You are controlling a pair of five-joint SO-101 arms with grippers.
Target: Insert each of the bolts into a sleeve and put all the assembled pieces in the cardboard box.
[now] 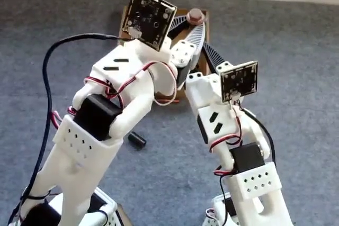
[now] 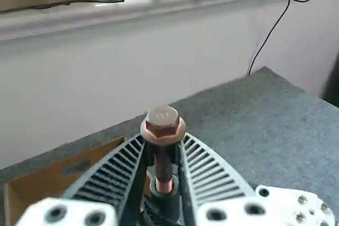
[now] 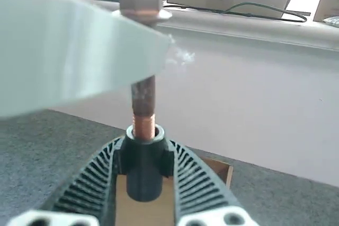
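Observation:
Above the cardboard box (image 1: 205, 19) the two grippers meet. My left gripper (image 2: 163, 141) is shut on a bolt (image 2: 163, 124) with a brown hex head, held upright by its shaft. My right gripper (image 3: 142, 152) is shut on a black sleeve (image 3: 142, 170) just below it. The bolt's coppery threaded end (image 3: 143, 123) sits in the sleeve's mouth, while the rest of the shaft stands out above. In the high view the bolt head (image 1: 195, 17) shows at the tips of the left gripper's fingers. A second black sleeve (image 1: 136, 140) lies on the carpet under the left arm.
Grey carpet covers the table. The box (image 2: 47, 181) lies open directly beneath the grippers, its brown floor (image 3: 212, 170) showing behind the sleeve. A pale wall and a ledge with cables rise beyond the table's far edge.

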